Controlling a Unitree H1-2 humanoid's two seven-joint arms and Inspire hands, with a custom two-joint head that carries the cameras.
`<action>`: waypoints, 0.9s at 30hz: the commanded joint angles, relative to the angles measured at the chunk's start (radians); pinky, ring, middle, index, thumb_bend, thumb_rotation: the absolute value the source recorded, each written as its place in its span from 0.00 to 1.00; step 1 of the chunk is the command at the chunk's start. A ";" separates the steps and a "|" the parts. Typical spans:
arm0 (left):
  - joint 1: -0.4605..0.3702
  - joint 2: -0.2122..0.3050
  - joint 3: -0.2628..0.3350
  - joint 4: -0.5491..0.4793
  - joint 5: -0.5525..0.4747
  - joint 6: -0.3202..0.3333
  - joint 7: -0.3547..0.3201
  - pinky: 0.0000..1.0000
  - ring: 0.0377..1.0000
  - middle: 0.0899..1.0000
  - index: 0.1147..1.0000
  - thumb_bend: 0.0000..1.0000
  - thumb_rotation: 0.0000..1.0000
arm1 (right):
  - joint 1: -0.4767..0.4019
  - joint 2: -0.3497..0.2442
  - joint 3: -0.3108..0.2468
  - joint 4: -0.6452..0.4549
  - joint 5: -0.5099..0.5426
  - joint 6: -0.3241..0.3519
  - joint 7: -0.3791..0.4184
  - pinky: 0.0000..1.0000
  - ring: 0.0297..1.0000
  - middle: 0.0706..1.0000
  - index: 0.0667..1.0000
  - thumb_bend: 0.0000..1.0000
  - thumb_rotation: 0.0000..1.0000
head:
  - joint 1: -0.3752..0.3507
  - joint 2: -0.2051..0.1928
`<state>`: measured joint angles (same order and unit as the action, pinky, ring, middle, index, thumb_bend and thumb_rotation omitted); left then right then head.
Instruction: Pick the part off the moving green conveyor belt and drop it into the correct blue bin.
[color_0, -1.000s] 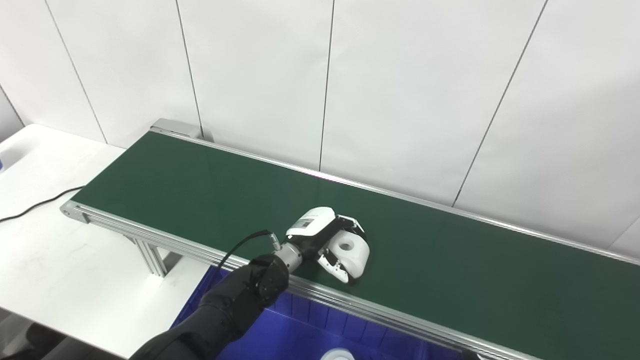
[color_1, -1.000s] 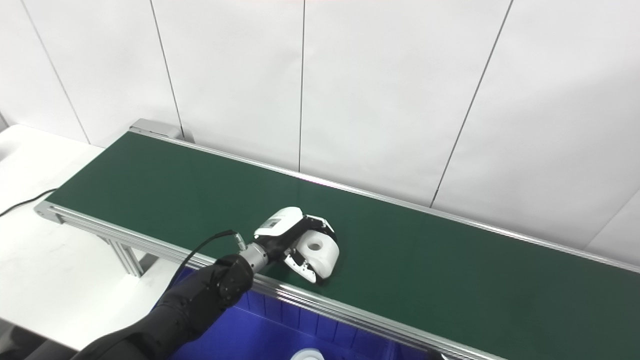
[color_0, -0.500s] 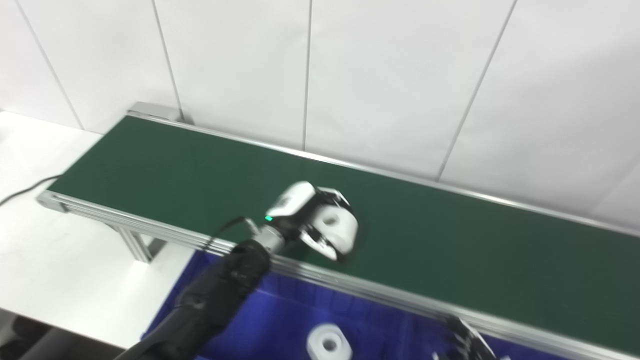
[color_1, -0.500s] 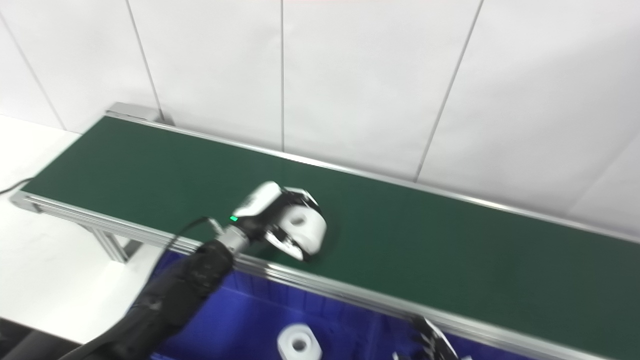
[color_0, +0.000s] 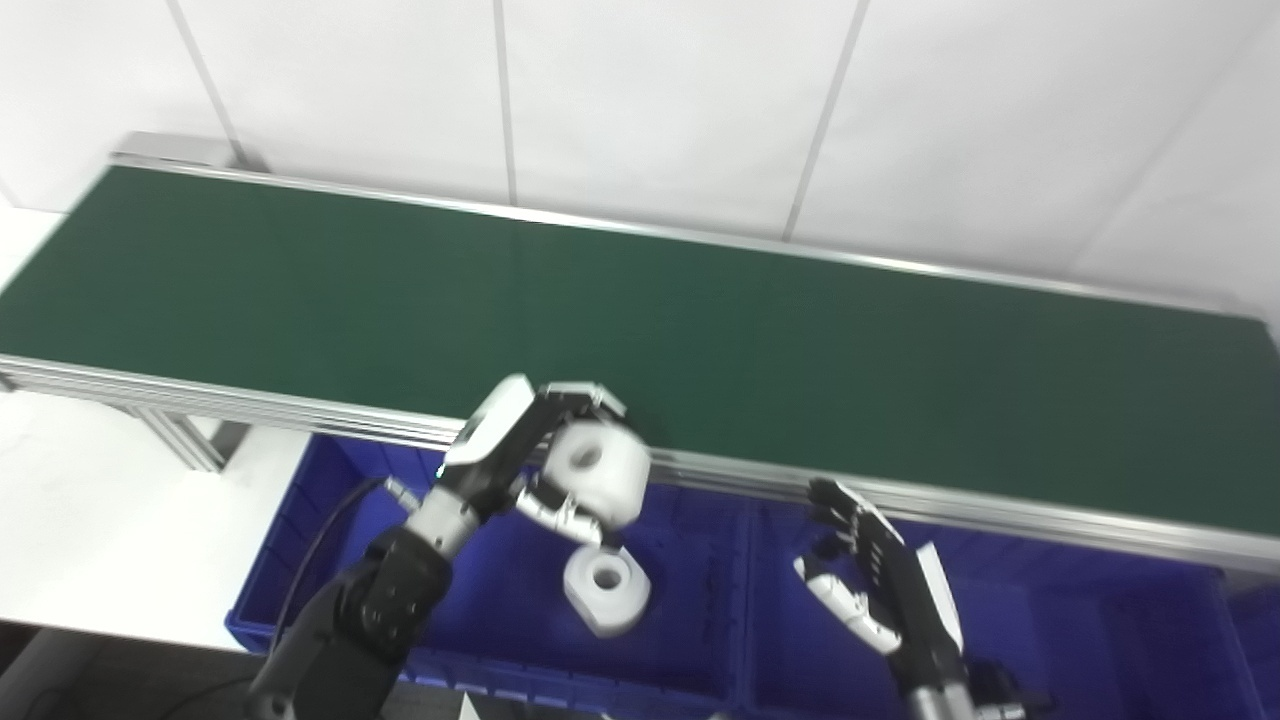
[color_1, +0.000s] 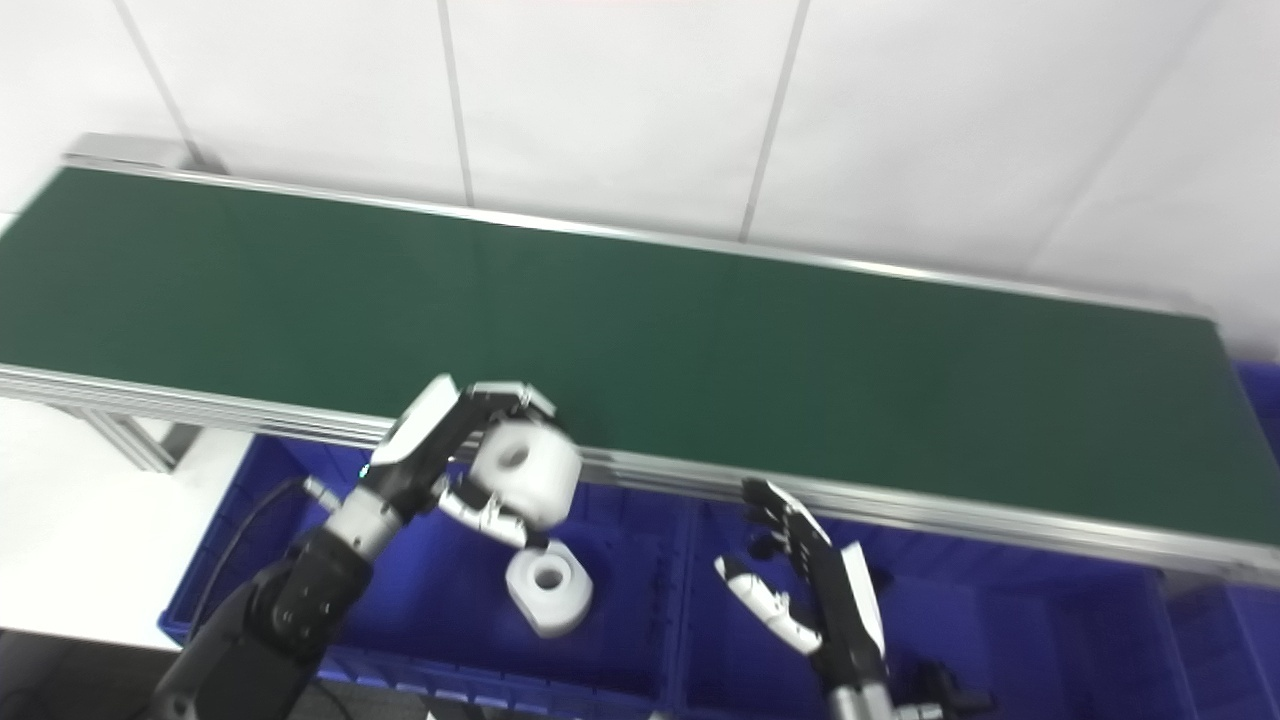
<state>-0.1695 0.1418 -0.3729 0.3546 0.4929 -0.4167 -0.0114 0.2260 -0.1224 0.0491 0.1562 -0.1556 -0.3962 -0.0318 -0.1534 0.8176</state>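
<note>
My left hand (color_0: 520, 450) is shut on a white cylindrical part (color_0: 597, 478) with a centre hole and holds it above the left blue bin (color_0: 300, 520), just off the near rail of the green conveyor belt (color_0: 700, 330). A second white part of the same kind (color_0: 607, 594) lies in that bin below it. My right hand (color_0: 880, 580) is open and empty over the neighbouring blue bin (color_0: 1050, 620). The belt carries no part.
The belt's aluminium near rail (color_0: 950, 500) runs just above the bins. A white table (color_0: 90, 530) lies at the left, beside the belt's leg frame (color_0: 185, 445). A white panelled wall (color_0: 650, 90) stands behind the belt.
The camera has tilted down and to the right. My left hand has lifted the white part off the belt and brought it back over the near rail above the left bin. My right hand has come further into view.
</note>
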 joint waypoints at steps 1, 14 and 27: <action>-0.003 -0.020 -0.008 -0.004 0.019 -0.032 0.035 0.28 0.37 0.44 0.45 0.50 0.00 | -0.003 -0.004 -0.008 -0.031 -0.002 -0.015 -0.004 0.70 0.78 0.80 0.81 0.71 0.64 | 0.001 0.001; -0.023 -0.015 -0.078 -0.038 0.153 0.342 -0.188 0.63 0.68 0.64 0.64 0.58 0.02 | 0.004 0.004 -0.016 -0.051 -0.003 0.016 -0.007 0.69 0.78 0.81 0.81 0.71 0.63 | 0.008 0.004; 0.009 -0.034 -0.035 -0.110 0.014 0.351 -0.200 0.84 0.91 0.93 0.94 0.78 0.34 | 0.002 0.010 -0.018 -0.039 0.006 0.009 -0.003 0.71 0.79 0.81 0.80 0.71 0.62 | 0.002 -0.008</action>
<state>-0.1554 0.1260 -0.4244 0.2871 0.5602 -0.0062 -0.2369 0.2348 -0.1123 0.0386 0.1355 -0.1559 -0.3744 -0.0317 -0.1503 0.8084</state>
